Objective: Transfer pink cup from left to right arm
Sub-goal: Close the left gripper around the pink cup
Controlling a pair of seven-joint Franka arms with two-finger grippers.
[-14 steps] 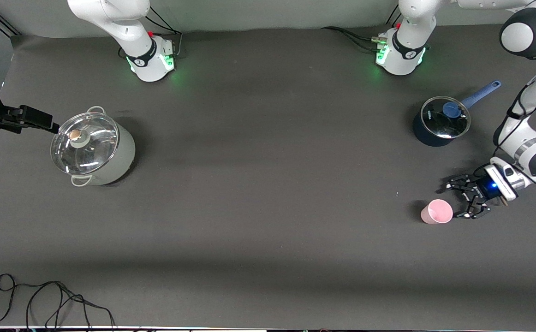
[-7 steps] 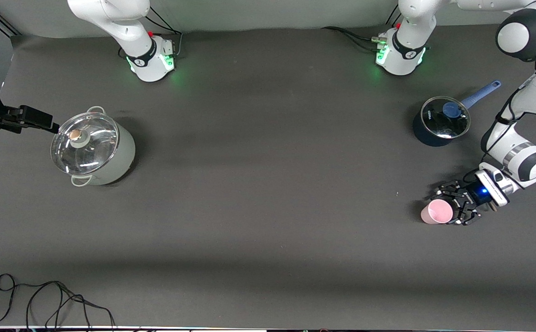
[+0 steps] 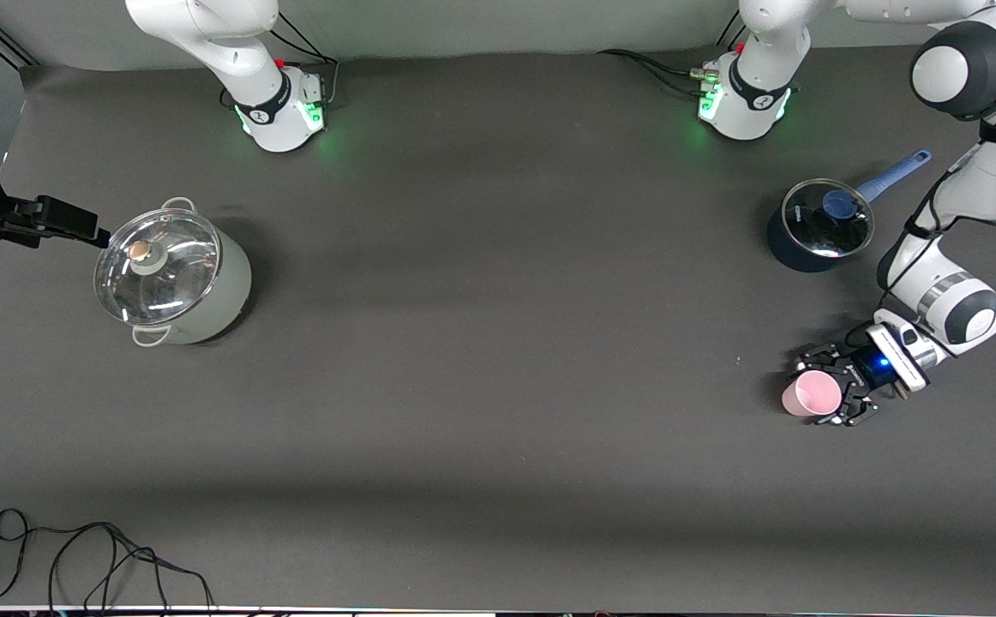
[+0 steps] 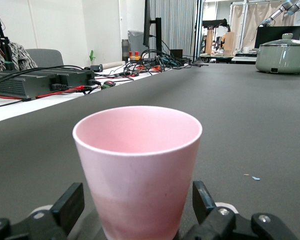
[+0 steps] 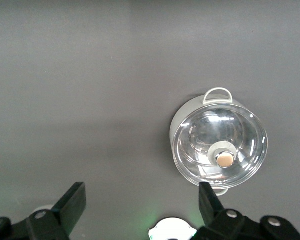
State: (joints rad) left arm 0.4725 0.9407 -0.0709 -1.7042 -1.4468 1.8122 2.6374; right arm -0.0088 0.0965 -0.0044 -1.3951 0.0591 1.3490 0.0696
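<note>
We're straddling the pink cup [image 3: 811, 394] with the left tool [image 3: 825, 392], fingers spread, ready to pinch; right tool [image 3: 65, 221] spread, waiting beside the grey pot [image 3: 174, 272].

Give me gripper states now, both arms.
Left gripper: open, fingers either side of the pink cup.
Right gripper: open, empty.
</note>
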